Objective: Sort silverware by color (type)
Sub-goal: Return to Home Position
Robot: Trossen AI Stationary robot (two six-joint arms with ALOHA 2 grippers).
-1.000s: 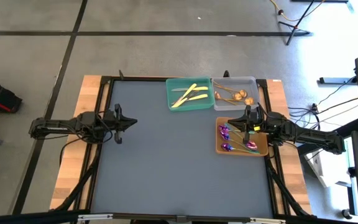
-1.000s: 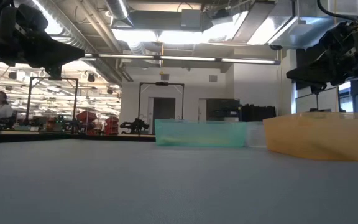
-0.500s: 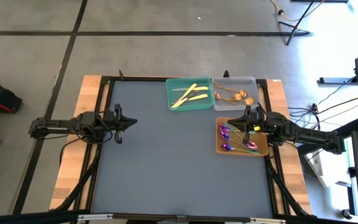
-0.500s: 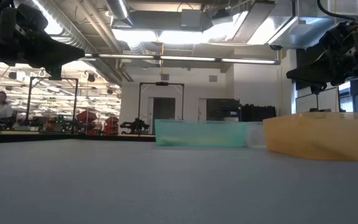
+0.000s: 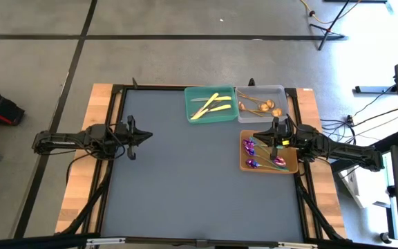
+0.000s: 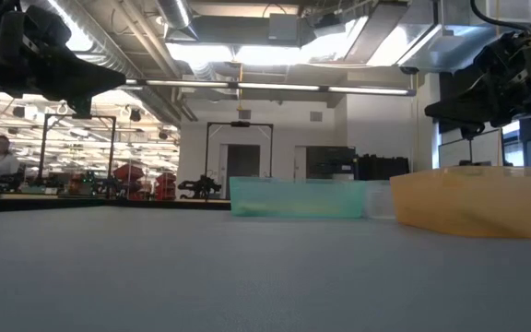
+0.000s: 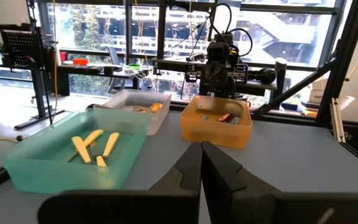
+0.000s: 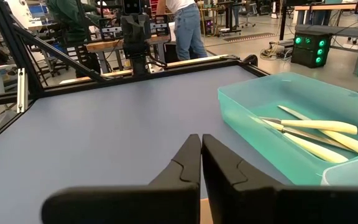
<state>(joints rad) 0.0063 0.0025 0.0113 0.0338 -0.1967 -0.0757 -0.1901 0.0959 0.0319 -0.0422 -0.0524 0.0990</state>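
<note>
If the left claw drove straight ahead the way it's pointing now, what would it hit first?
Probably the orange tray, whose near wall lies dead ahead across bare table. The right claw hangs over that tray, so at the left claw's present height it might meet that instead; depth is unclear.

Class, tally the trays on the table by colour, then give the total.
green tray: 1
grey tray: 1
orange tray: 1
Total: 3
</note>
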